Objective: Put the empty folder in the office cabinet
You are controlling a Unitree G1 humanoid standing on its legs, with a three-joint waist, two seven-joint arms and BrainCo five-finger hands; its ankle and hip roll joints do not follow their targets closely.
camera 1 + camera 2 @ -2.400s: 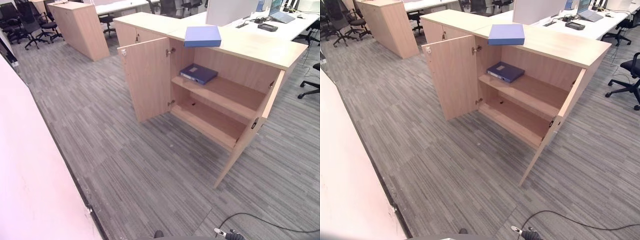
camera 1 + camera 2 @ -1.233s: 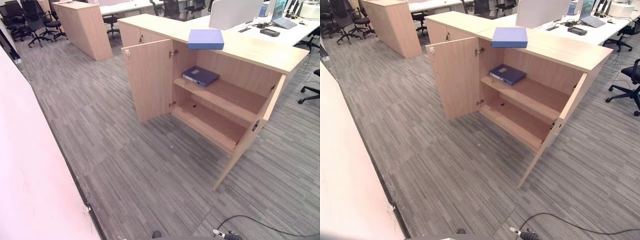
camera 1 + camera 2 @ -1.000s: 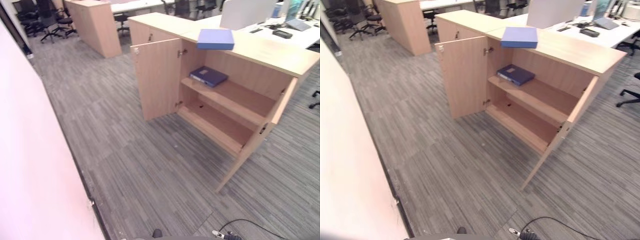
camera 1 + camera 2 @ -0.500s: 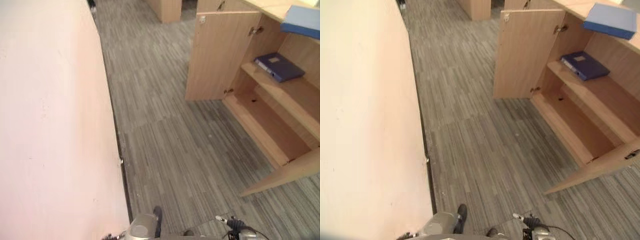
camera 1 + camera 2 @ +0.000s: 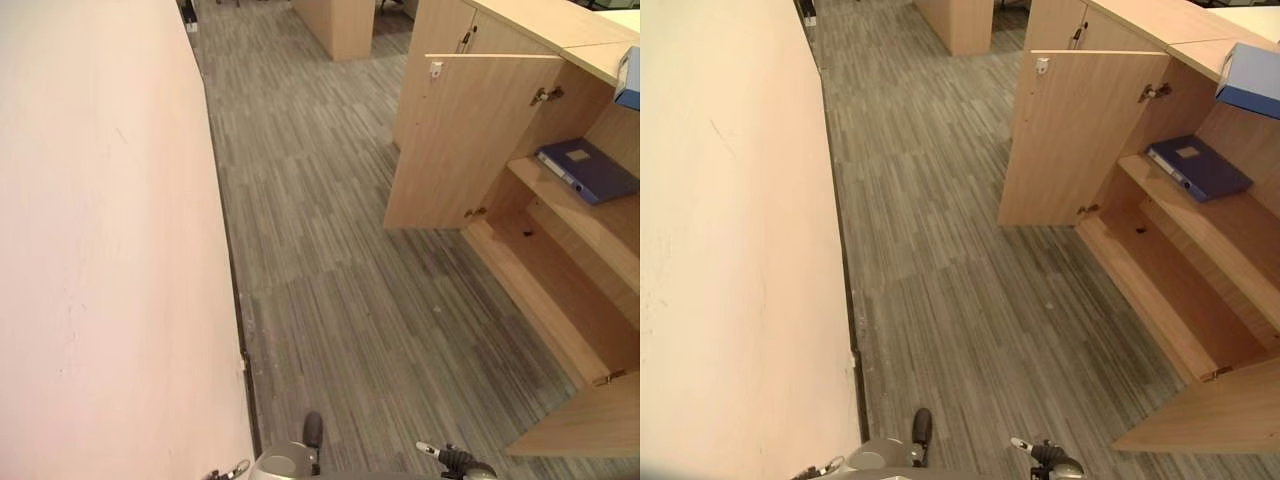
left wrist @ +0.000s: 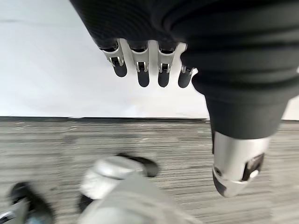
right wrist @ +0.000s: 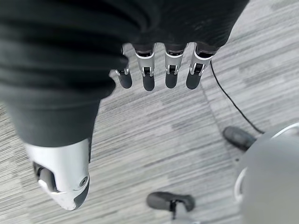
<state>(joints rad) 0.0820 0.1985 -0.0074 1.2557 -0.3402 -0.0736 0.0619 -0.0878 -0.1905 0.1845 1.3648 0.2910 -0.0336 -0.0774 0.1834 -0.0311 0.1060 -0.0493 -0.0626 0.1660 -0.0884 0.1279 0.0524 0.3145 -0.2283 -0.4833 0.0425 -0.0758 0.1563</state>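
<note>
Folder work has neither hand engaged: the left hand (image 6: 187,51) hangs with its fingers (image 6: 142,70) straight and relaxed and its thumb (image 6: 236,163) apart, holding nothing, above grey striped carpet (image 6: 154,135) with a pale wall (image 6: 56,60) behind it. The right hand (image 7: 93,56) hangs the same way, fingers (image 7: 170,70) loose and thumb (image 7: 63,177) spread, empty, over the same carpet. Well apart from both hands, the light blue folder (image 5: 1252,78) lies on top of the office cabinet (image 5: 1160,30), at its front edge, above the open compartment. The cabinet's left door (image 5: 1080,140) stands swung wide open, and the right door (image 5: 1210,405) is open too, its edge showing low in the head views. Inside, on the upper shelf (image 5: 1230,240), a dark blue binder (image 5: 1198,166) lies flat near the left side. The lower shelf (image 5: 1170,290) holds nothing. A long pale partition wall (image 5: 100,250) runs along the robot's left, and another wooden cabinet (image 5: 340,22) stands farther off across the carpet.
</note>
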